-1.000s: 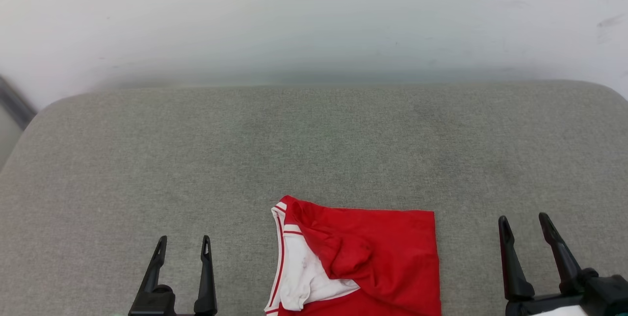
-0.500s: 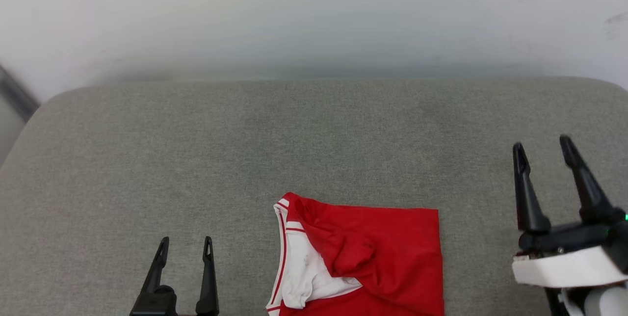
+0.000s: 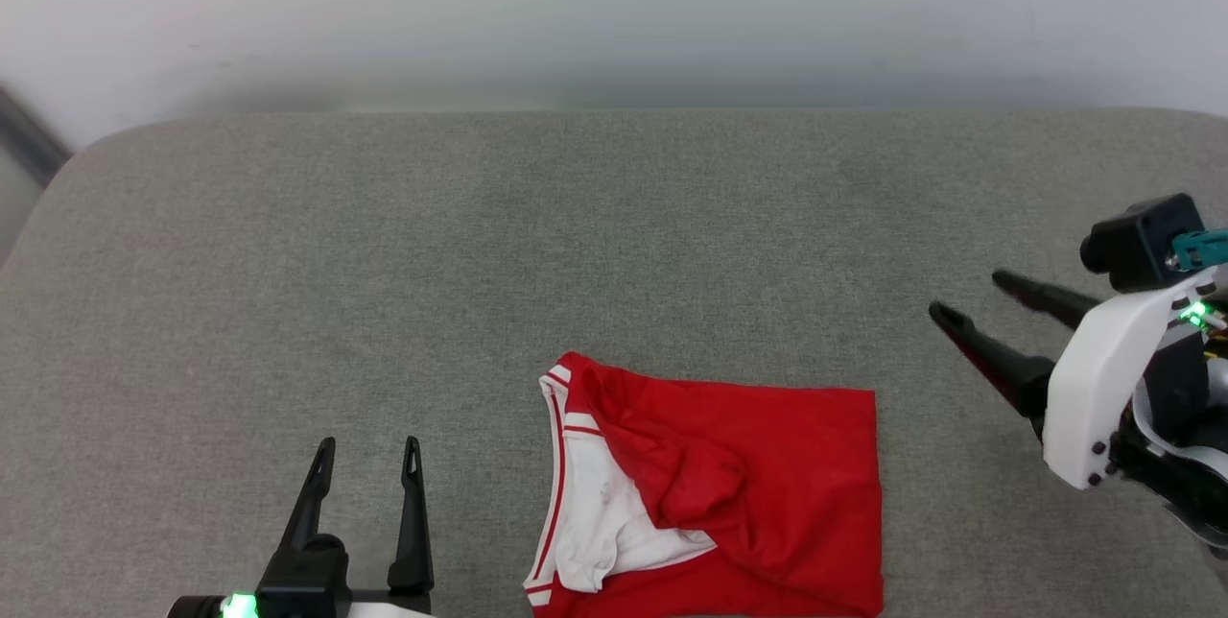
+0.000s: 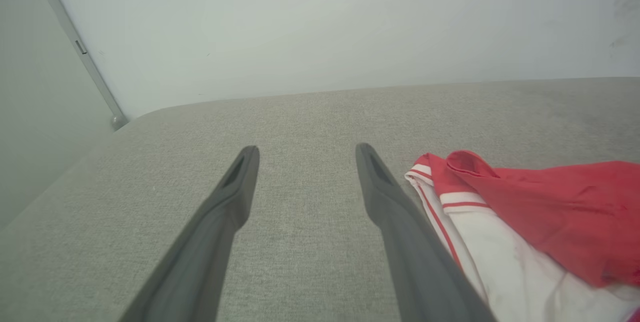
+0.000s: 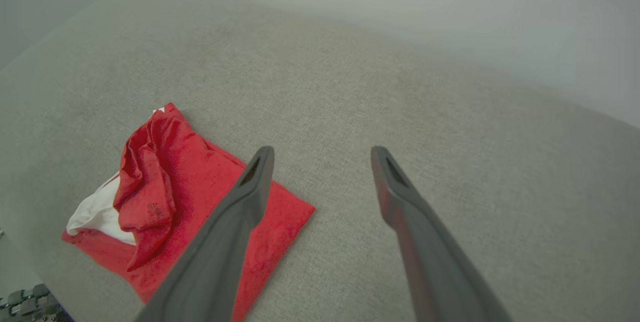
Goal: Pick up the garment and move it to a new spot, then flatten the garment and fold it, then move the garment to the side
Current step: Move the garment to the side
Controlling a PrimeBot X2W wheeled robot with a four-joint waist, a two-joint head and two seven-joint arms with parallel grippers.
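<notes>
The garment (image 3: pixel 748 493) lies folded into a red rectangle on the grey cushion near its front edge, with a white sleeve and striped trim showing at its left side. My left gripper (image 3: pixel 368 445) is held open above the cushion, left of the garment, with nothing between its fingers. In the left wrist view the garment (image 4: pixel 530 212) sits just right of that open gripper (image 4: pixel 305 149). My right gripper (image 3: pixel 969 297) is raised at the right, open and empty, fingers pointing left toward the garment's far right corner. In the right wrist view the garment (image 5: pixel 175 187) lies left of and below that gripper (image 5: pixel 320 151).
The grey fabric cushion (image 3: pixel 480 244) stretches wide behind and beside the garment, with rounded far corners. A pale wall (image 3: pixel 614 13) rises right behind it. A dark strip (image 3: pixel 29 133) runs down at the far left.
My right gripper has risen from the lower right and swung its fingers from pointing up the view to pointing left. The head camera has tilted slightly. The left gripper and garment stay put.
</notes>
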